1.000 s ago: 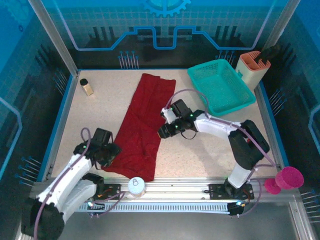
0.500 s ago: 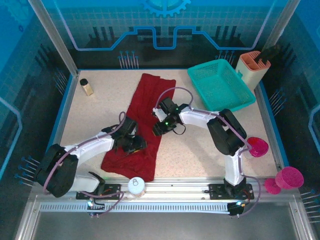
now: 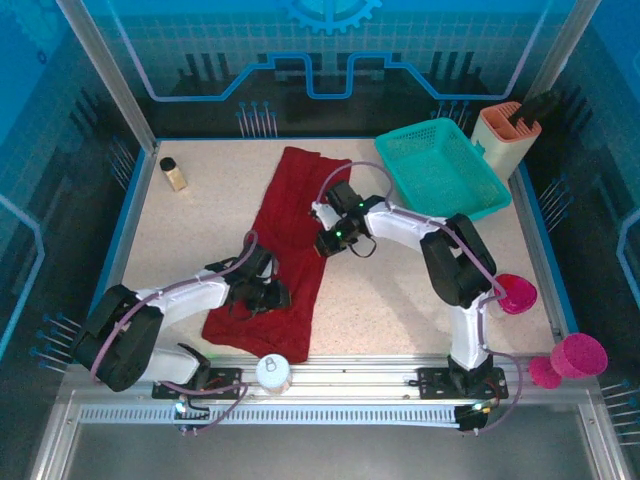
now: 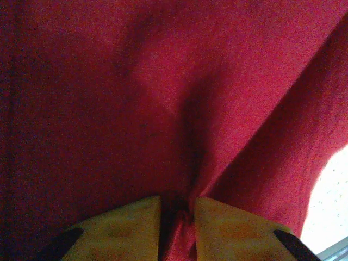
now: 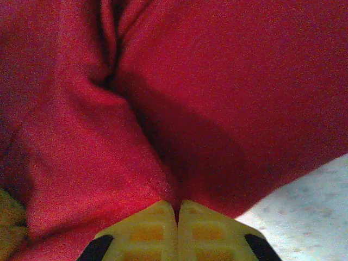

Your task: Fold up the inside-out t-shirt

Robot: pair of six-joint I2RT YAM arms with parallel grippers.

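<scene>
A single character, either "B" or "8", is seen on the round white lid (image 3: 272, 371) at the near edge of the tabletop (image 3: 400, 290). The inside-out t-shirt (image 3: 297, 200) is laid as a long strip from far centre to near left. Its near part is not yet pinched by the left pincer (image 3: 267, 293), with a fold between the part-open yellow fingers. Its right edge is clamped by the right pincer (image 3: 331, 240), whose fingers are pressed together. Sleeves and collar cannot be made out.

Teal basket (image 3: 445, 178) sits beside an orange holder (image 3: 503, 140); perhaps a small jar (image 3: 174, 175) opposite.
</scene>
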